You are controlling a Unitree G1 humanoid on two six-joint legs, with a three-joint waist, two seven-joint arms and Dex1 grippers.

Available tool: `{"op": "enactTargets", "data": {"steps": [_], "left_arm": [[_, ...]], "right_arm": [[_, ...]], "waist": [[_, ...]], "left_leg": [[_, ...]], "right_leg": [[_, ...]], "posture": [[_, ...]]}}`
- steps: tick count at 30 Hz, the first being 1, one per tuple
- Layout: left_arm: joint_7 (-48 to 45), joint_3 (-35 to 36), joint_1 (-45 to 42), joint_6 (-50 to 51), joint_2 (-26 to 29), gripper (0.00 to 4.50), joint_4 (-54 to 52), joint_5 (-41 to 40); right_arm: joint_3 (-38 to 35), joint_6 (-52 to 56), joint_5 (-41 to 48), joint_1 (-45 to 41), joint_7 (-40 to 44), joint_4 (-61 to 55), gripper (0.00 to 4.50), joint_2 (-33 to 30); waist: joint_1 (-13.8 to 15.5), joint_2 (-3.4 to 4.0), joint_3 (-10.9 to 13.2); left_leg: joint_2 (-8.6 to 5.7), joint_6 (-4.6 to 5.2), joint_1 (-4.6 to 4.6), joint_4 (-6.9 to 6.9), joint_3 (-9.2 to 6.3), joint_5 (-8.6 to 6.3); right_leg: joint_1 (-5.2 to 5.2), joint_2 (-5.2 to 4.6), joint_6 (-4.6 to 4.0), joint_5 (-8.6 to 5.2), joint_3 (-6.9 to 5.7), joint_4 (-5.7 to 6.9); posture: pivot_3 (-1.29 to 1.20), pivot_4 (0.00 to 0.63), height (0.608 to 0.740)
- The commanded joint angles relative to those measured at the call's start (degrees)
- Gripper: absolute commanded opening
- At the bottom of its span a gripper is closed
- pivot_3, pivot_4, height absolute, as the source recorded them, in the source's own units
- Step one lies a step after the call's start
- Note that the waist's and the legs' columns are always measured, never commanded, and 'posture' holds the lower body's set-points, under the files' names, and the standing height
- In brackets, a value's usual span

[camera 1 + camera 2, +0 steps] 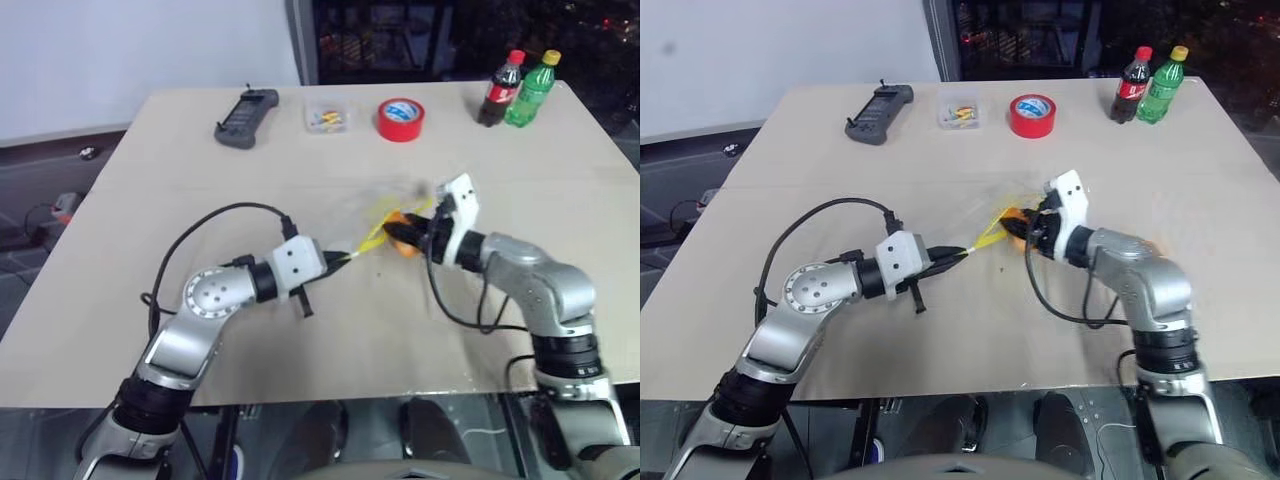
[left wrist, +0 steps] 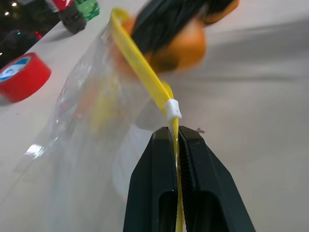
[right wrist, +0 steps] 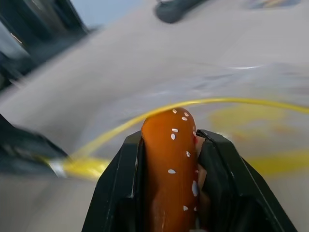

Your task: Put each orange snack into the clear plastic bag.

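Table (image 1: 200,330); tape roll (image 1: 400,119); bottles (image 1: 517,88)

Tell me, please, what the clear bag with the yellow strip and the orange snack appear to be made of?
The transparent zip bag with the yellow seal strip looks like thin, glossy plastic film: see-through, with highlights. The oval orange-brown snack looks like a smooth, shiny bun dotted with white seed-like specks; real or imitation, I cannot tell.

Both eye views look forward and down over the same table (image 1: 250,330). The left wrist view faces close along its fingers toward the bag (image 2: 87,125); the right wrist view looks back at it.
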Motion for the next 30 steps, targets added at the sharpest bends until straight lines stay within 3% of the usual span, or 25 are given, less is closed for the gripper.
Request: {"op": "enactTargets", "data": {"steps": [1, 5, 14, 20, 23, 25, 27, 30], "left_arm": [[-1.6, -0.3, 1.3, -2.8, 0.9, 0.00, -1.4, -0.4], [-2.5, -0.3, 2.9, -4.7, 1.7, 0.00, -1.5, -0.1], [-1.1, 0.2, 3.2, -11.3, 1.2, 0.00, 2.3, 1.8], [0.7, 0.6, 0.6, -17.7, -0.5, 0.00, 8.6, 3.0], [1.8, 1.3, -0.6, -16.3, -1.8, 0.00, 10.6, 1.8], [3.0, 2.0, -1.4, -14.2, -2.8, 0.00, 11.5, 1.0], [3.8, 2.7, -1.9, -12.6, -3.5, 0.00, 11.9, 0.8], [5.7, 3.6, -2.6, -9.7, -5.0, 0.00, 12.7, 0.1]], "right_arm": [[-6.4, -0.9, 5.1, -1.4, -4.8, 5.5, 1.45, 7.9], [-9.9, -1.1, 6.6, -2.9, -7.9, 11.5, 1.45, 11.7], [-7.4, -6.7, 2.9, -0.9, -11.5, 13.1, 1.45, 16.1], [2.0, -23.6, -11.3, 0.2, -14.1, 12.5, 1.45, 16.5], [7.3, -30.6, -18.8, 0.0, -13.4, 14.5, 2.36, 13.5], [7.8, -31.7, -19.8, 0.0, -13.2, 14.0, 3.14, 12.7], [8.5, -32.0, -21.1, 0.4, -12.6, 12.0, 4.20, 10.9], [6.5, -28.3, -16.6, 2.3, -8.7, 3.2, 4.36, 7.5]], "waist": [[0.0, 0.00, 0.0], [0.1, 0.02, 0.0], [-0.3, 0.04, 0.0], [-0.2, 0.06, 0.0], [-0.3, 0.06, 0.0], [-0.3, 0.05, 0.0], [-0.3, 0.05, 0.0], [-0.3, 0.05, 0.0]], "left_leg": [[0.00, 0.00, 0.01, 0.00, -0.01, 0.00], [-0.05, 0.00, 0.01, 0.00, 0.01, 0.00], [0.00, -0.01, 0.03, -0.04, 0.03, 0.00], [-0.02, -0.01, 0.03, -0.04, 0.07, 0.00], [-0.03, -0.01, 0.04, -0.03, 0.08, 0.00], [-0.03, -0.01, 0.04, -0.03, 0.07, 0.01], [-0.02, -0.01, 0.04, -0.03, 0.06, 0.01], [-0.02, -0.01, 0.04, -0.03, 0.06, 0.01]], "right_leg": [[0.02, 0.02, 0.00, 0.00, 0.00, -0.02], [-0.02, 0.15, 0.00, 0.00, 0.01, -0.01], [-0.05, 0.18, -0.01, 0.00, 0.05, 0.03], [-0.11, 0.26, 0.00, 0.00, 0.05, 0.03], [-0.11, 0.26, 0.00, 0.00, 0.06, 0.03], [-0.11, 0.26, 0.00, 0.00, 0.06, 0.03], [-0.11, 0.30, 0.00, 0.00, 0.05, 0.04], [-0.11, 0.29, 0.00, 0.00, 0.06, 0.05]], "posture": [[0.00, 0.150, 0.740], [0.00, 0.150, 0.740], [0.00, 0.150, 0.740], [0.00, 0.150, 0.740], [0.00, 0.150, 0.740], [0.00, 0.150, 0.740], [0.00, 0.150, 0.740], [0.00, 0.150, 0.740]]}}
